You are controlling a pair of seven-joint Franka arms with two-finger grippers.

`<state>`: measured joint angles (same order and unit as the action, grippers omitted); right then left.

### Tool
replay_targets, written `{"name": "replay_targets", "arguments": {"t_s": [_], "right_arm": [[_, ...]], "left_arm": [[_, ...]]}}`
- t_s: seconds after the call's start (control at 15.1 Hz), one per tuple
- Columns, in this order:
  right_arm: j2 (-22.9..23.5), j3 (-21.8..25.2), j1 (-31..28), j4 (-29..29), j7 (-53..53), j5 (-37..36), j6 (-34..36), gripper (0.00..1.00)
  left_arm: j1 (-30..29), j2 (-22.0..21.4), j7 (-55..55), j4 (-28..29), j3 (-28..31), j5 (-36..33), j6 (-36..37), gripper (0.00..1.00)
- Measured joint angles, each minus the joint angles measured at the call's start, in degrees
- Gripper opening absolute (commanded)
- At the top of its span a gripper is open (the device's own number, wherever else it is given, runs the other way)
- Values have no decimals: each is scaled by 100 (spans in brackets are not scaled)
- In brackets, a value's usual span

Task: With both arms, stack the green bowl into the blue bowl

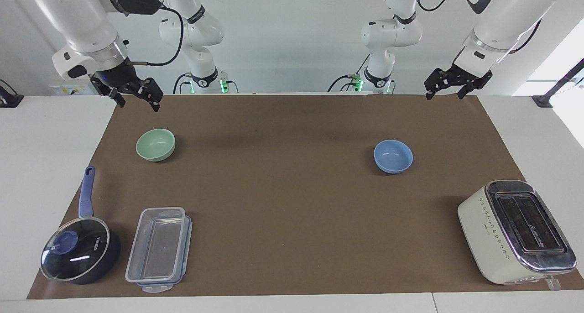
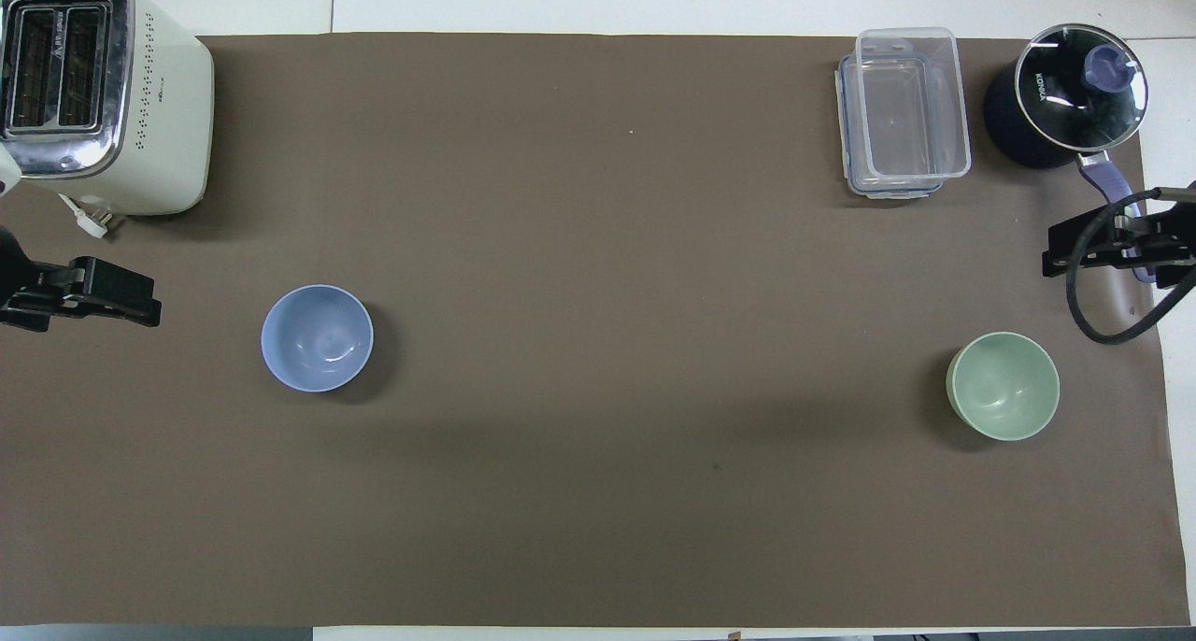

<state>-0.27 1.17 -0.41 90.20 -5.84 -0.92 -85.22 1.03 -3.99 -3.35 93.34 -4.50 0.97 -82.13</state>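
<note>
The pale green bowl [image 1: 155,144] [image 2: 1003,385] sits upright on the brown mat toward the right arm's end of the table. The light blue bowl [image 1: 393,156] [image 2: 317,337] sits upright toward the left arm's end, well apart from the green one. Both bowls hold nothing. My right gripper [image 1: 139,104] [image 2: 1060,253] hangs open in the air over the mat's edge at its own end, clear of the green bowl. Above the mat's opposite edge, my left gripper [image 1: 445,96] [image 2: 126,297] is open too, clear of the blue bowl.
A cream toaster [image 1: 515,231] [image 2: 93,90] stands farther out than the blue bowl. A dark blue saucepan with glass lid [image 1: 77,251] [image 2: 1074,94] and a clear plastic container [image 1: 157,249] [image 2: 904,108] stand farther out than the green bowl. Two smaller white arms stand between the big ones.
</note>
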Motion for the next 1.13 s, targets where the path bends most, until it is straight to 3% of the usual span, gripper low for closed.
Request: {"name": "replay_targets", "arguments": {"t_s": [0.86, 1.13], "right_arm": [[-1, 18, -1, 3, 54, 0, -43, 100], [-3, 18, -1, 19, 54, 0, -43, 100]], "left_arm": [[1, 23, 2, 54, 0, 0, -190, 100], [0, -11, 28, 534, 3, 0, -716, 100]]}}
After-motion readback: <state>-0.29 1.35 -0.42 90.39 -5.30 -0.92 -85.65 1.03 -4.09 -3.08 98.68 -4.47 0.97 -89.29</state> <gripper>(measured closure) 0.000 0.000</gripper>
